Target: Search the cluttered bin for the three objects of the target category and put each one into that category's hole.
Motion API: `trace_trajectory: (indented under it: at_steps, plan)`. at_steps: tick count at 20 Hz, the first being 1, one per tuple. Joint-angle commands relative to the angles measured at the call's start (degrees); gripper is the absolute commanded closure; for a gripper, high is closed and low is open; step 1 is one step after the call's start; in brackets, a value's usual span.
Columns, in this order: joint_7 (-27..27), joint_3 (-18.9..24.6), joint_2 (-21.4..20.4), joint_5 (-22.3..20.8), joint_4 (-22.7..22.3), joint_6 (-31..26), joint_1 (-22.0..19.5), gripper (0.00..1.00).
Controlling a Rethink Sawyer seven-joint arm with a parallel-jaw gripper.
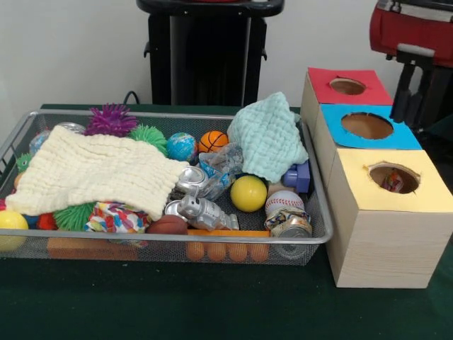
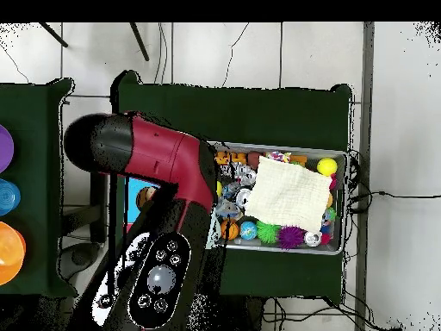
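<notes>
The wire-mesh bin (image 1: pixel 315 237) holds mixed clutter; it also shows in the overhead view (image 2: pixel 338 155). One printed white fabric bundle (image 1: pixel 117 216) lies at the bin's front, partly under the cream cloth (image 1: pixel 92 170). I see no other printed bundle in the bin. The yellow-topped box's hole (image 1: pixel 393 177) is nearest the camera on the right, and a bit of colourful fabric shows inside it. My gripper (image 1: pixel 409 88) hangs at the right edge, beside the red-topped and blue-topped boxes, away from the bin. In the overhead view the arm (image 2: pixel 168 159) covers it.
The blue-topped box (image 1: pixel 364 126) and the red-topped box (image 1: pixel 347 86) stand behind the yellow one. A mint-green cloth (image 1: pixel 269 134) drapes the bin's far right. Balls, crushed cans, spiky toys and a baseball (image 1: pixel 284 202) fill the bin.
</notes>
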State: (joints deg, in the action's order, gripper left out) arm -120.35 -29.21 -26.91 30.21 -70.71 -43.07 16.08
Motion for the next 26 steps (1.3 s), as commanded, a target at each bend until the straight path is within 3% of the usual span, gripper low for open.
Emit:
trace_trajectory:
  at_steps: [1,9,13,18,19,22,26]
  plan:
    - [5.8,5.6,-0.2,-8.6,-1.2,-7.2,-4.7,1.00]
    - [11.6,11.8,2.7,-12.8,-0.7,-2.1,-13.7,1.00]
    - [14.6,14.0,3.5,-16.8,1.8,-4.0,-18.1,1.00]
    - [16.3,16.6,2.3,-21.9,0.7,-2.3,-21.7,1.00]
    - [15.5,18.0,1.8,-24.1,0.5,-2.4,-22.8,0.00]
    - [16.3,18.5,2.3,-24.8,0.5,-3.6,-23.8,0.00]
    - [13.0,20.9,2.4,-26.0,-2.1,0.9,-26.6,0.00]
